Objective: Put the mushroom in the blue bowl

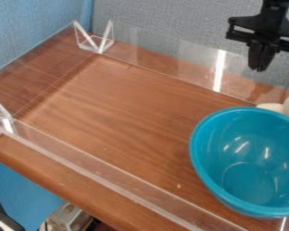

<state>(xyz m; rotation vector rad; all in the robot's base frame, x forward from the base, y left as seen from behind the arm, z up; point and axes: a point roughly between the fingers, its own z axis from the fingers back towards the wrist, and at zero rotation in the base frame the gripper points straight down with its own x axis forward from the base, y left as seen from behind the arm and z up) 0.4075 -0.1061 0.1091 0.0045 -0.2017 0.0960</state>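
Note:
The blue bowl (pixel 219 167) stands at the right front of the wooden table, with nothing in it. The mushroom (pixel 275 109), a small pale lump, lies on the table just behind the bowl's far rim, near the right edge of the view. My black gripper (pixel 263 63) hangs above the table's back right, pointing down. It is up and a little behind the mushroom, clear of it. Its fingers are shut together and nothing shows between them.
A low clear acrylic wall (pixel 172 56) rings the brown wooden tabletop (pixel 98 108). Clear triangular brackets stand at the back corner (pixel 94 38) and the left edge (pixel 0 117). A blue textured wall rises behind.

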